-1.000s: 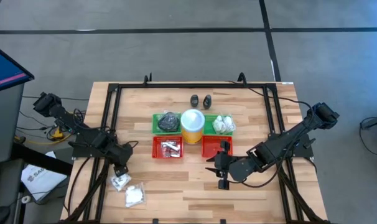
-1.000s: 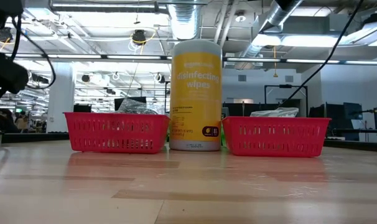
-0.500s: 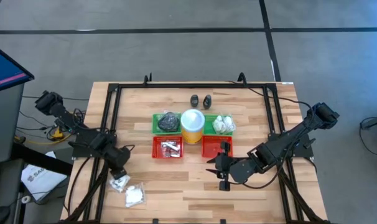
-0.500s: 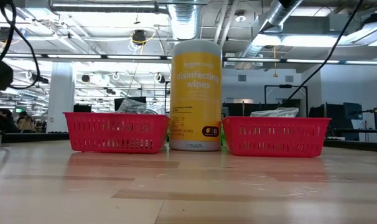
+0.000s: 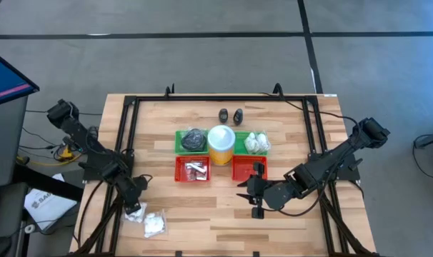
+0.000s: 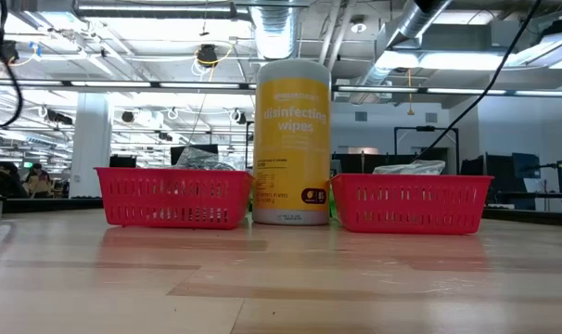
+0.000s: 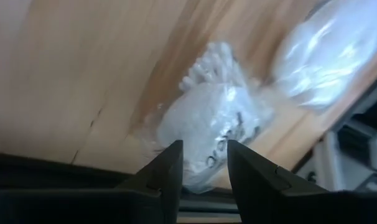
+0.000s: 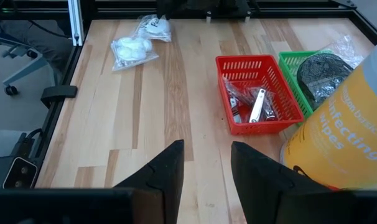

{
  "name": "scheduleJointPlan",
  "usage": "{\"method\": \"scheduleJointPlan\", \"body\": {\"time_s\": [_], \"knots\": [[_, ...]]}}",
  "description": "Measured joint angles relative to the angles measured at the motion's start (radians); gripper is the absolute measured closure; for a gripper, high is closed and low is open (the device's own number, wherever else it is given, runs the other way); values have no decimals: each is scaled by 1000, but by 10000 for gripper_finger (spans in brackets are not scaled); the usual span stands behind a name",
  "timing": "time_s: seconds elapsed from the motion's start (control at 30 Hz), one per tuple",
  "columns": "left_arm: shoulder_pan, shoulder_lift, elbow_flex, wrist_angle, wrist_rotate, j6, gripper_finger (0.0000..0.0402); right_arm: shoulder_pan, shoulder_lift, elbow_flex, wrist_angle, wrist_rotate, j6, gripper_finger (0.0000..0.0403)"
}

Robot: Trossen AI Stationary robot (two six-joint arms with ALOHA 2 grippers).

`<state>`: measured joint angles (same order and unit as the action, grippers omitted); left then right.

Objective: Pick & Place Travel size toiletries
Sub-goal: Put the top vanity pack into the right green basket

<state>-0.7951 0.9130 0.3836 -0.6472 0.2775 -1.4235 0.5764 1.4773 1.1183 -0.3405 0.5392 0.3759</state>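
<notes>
Two clear-wrapped white packets lie flat on the wood near the table's near left corner, one (image 5: 134, 212) by the frame rail and the other (image 5: 153, 225) beside it. My left gripper (image 7: 204, 149) is open and points steeply down just over the first packet (image 7: 204, 118), which shows past its fingertips. The second packet (image 7: 328, 53) lies further off. My right gripper (image 5: 246, 200) waits open above the table's middle right, nothing between its fingers (image 8: 207, 155).
A yellow wipes cylinder (image 5: 221, 143) stands mid-table between two green trays, one with a dark grey pad (image 5: 193, 139), one with white packets (image 5: 256, 143). In front are two red trays, the left (image 5: 196, 170) holding bagged silvery nail clippers. Two black bottles (image 5: 231, 115) stand behind. A black frame (image 5: 123, 143) rims the table.
My left gripper has swung toward the table's near left corner and now stands over the first packet, turning a little as it went. In the low view the left arm has slid out of the picture at the left. The gap between its fingers looks unchanged.
</notes>
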Motion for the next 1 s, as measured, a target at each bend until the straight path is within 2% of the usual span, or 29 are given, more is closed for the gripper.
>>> {"method": "scheduleJointPlan", "body": {"time_s": [0.27, 0.37, 0.5, 0.57, 0.73, 1.0], "knots": [[-64, 120, 0, 29, 15, -6, 289, -1, 0, 0, 0, 0, 0, 280], [-65, 140, 0, 30, 40, 8, 318, -1, 0, 0, 0, 0, 0, 280], [-65, 134, 1, 32, 43, 20, 386, -1, 0, 0, 0, 0, 0, 280], [-64, 120, 1, 40, 37, 24, 393, -1, 0, 0, 1, 0, 0, 280], [-57, 54, 1, 56, -18, 8, 400, -1, 0, 0, 1, 0, 0, 280], [-56, -58, 2, 115, -182, 7, 401, -1, 0, 0, 1, 0, 0, 280]]}}
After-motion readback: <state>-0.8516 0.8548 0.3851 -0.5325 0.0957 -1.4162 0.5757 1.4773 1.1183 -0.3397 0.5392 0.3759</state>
